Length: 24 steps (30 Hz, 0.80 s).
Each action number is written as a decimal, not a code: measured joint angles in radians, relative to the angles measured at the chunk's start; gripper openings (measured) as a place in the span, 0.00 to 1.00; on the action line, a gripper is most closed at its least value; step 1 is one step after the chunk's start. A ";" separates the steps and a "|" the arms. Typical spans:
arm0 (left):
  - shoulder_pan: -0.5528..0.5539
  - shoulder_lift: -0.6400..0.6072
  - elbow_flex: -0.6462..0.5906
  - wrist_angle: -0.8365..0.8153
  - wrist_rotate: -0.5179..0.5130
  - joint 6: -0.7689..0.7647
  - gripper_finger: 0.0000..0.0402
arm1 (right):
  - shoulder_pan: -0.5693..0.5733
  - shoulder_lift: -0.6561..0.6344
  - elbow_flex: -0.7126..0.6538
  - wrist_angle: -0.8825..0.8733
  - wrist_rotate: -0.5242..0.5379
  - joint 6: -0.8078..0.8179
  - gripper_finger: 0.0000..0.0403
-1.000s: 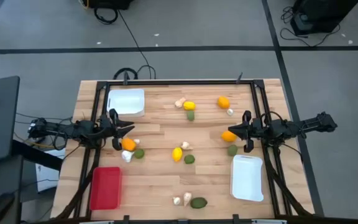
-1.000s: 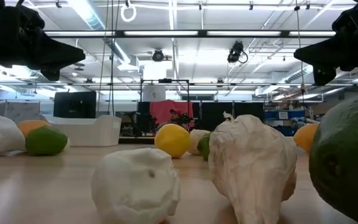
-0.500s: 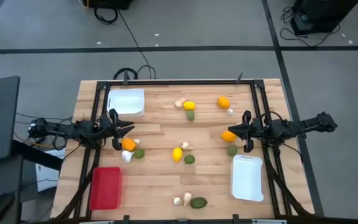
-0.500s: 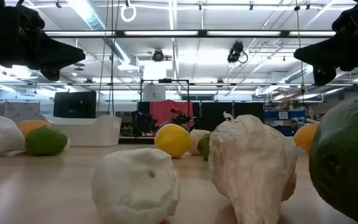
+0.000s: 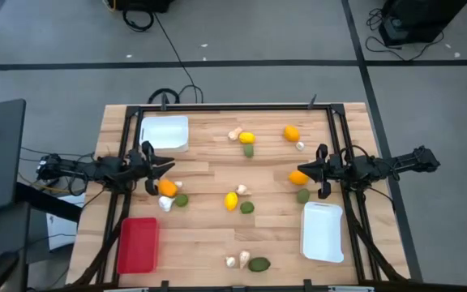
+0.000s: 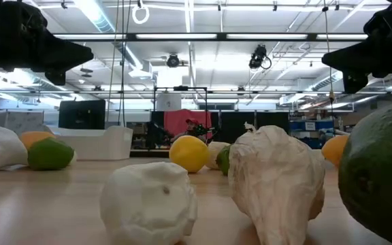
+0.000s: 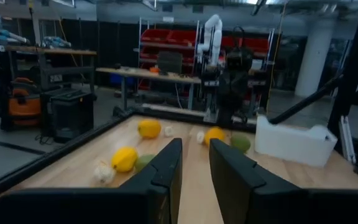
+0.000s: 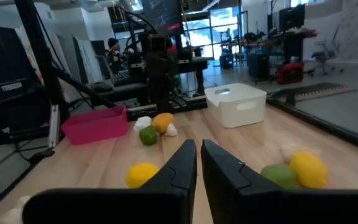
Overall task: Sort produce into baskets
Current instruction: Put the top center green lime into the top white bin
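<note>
- The left tool (image 5: 169,167) hovers above the left side of the bench (image 5: 209,243), its two dark fingers (image 7: 166,171) drawn together with only a narrow slit between them and nothing held
- Just beside its tip, on the near side, lies an orange fruit (image 5: 167,187), with a white garlic piece (image 5: 165,203) and a green fruit (image 5: 182,199) next to that
- The right tool (image 5: 305,169) hovers above the right side of the bench, fingers (image 8: 182,163) likewise closed and empty
- An orange fruit (image 5: 299,178) lies just beside its tip, and a green fruit (image 5: 302,195) a little nearer the front edge
- A white tray (image 5: 164,132) sits at the far left corner, empty
- A red tray (image 5: 138,244) sits at the near left corner, empty
- A second white tray (image 5: 323,232) sits at the near right, in front of the right tool, empty
- Mid-bench lie a yellow fruit (image 5: 231,201), a small garlic piece touching it, and a green fruit (image 5: 247,208) beside them
- Toward the far edge lie a yellow fruit (image 5: 247,138) with a green one (image 5: 249,150) touching it and a garlic piece (image 5: 235,133) beside it; farther right, an orange fruit (image 5: 291,133) with a small white piece close by
- At the front edge lie two garlic pieces (image 5: 237,259) and a green fruit (image 5: 259,264); in the low view these loom large, garlic (image 6: 274,184) in the middle
</note>
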 joint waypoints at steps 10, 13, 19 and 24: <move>0.000 0.000 0.000 0.143 0.000 0.002 0.21 | -0.003 0.001 0.000 0.167 0.110 -0.043 0.10; 0.000 0.000 0.000 0.140 0.000 0.024 0.21 | -0.013 0.001 0.000 0.183 0.220 -0.025 0.10; 0.000 0.008 0.000 0.090 0.000 0.000 0.21 | -0.078 0.063 0.000 0.165 0.230 0.057 0.16; 0.026 0.110 0.000 0.102 -0.097 0.000 0.22 | -0.172 0.196 0.000 0.231 0.173 0.092 0.32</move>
